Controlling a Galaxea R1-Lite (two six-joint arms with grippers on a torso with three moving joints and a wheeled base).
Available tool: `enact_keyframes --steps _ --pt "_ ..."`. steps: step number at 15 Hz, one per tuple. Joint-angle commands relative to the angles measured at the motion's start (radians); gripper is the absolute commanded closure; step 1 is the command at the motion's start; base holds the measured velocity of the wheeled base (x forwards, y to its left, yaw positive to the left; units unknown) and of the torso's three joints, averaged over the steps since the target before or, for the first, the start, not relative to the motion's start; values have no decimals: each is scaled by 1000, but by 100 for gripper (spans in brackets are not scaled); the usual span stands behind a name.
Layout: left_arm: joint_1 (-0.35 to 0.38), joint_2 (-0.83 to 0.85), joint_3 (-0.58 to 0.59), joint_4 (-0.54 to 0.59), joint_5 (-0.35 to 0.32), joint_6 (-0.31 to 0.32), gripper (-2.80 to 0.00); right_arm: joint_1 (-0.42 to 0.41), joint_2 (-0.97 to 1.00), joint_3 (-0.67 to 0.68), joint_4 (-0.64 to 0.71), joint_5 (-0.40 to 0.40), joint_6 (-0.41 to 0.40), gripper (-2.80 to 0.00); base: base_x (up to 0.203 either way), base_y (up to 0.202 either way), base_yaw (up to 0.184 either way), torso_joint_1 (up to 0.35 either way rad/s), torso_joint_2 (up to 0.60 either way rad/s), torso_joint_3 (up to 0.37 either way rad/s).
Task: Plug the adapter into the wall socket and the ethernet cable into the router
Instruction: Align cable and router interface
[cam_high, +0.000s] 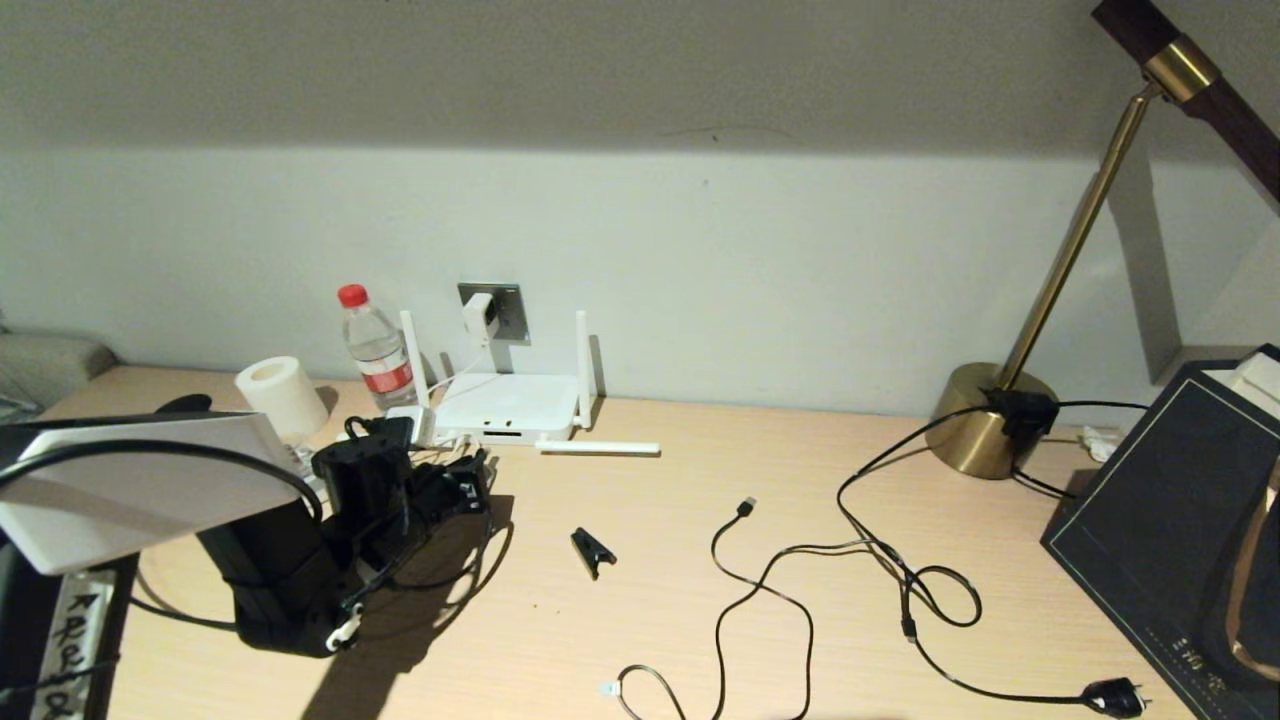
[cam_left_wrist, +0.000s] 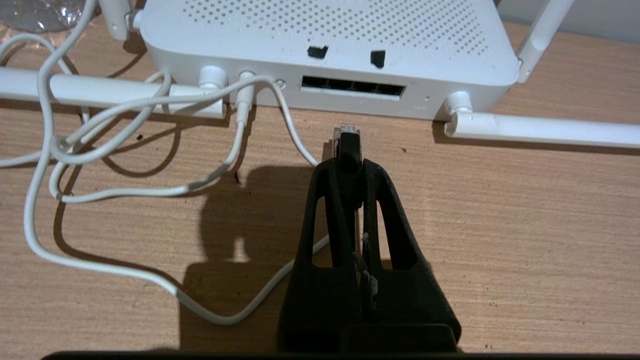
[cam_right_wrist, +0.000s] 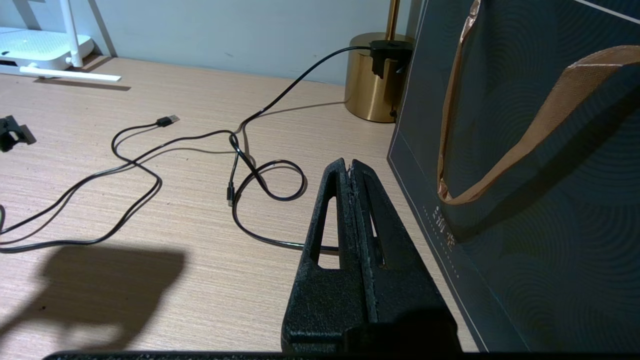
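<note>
The white router (cam_high: 505, 405) lies against the wall, its dark port slot (cam_left_wrist: 352, 86) facing my left gripper. My left gripper (cam_left_wrist: 350, 167) is shut on the ethernet cable (cam_left_wrist: 347, 146). The cable's clear connector tip points at the slot from a short way off, not touching it. In the head view this gripper (cam_high: 478, 470) hovers just in front of the router. The white adapter (cam_high: 480, 315) sits in the grey wall socket (cam_high: 508, 310), and its white cord (cam_left_wrist: 150, 100) runs down to the router. My right gripper (cam_right_wrist: 348, 165) is shut and empty, low over the table beside a dark bag.
A water bottle (cam_high: 375, 350) and a white roll (cam_high: 280, 395) stand left of the router. Two antennas lie flat on the table. A small black clip (cam_high: 592, 550), a thin USB cable (cam_high: 745, 505) and a black-plug cord (cam_high: 1115, 695) lie mid-table. A brass lamp base (cam_high: 990, 420) and the dark bag (cam_high: 1170, 520) are on the right.
</note>
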Motion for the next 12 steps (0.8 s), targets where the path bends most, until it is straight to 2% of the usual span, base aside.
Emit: enact_keyframes --steps 1,5,12 --pt "1 -2 -11 -7 -3 0 0 0 2 35 -1 0 0 0 0 0 0 0 0 0" --pt "0 7 -45 5 -10 4 0 0 2 35 -1 0 0 0 0 0 0 0 0 0" --pt "-32 -8 -9 -4 3 6 0 0 2 35 -1 0 0 0 0 0 0 0 0 0"
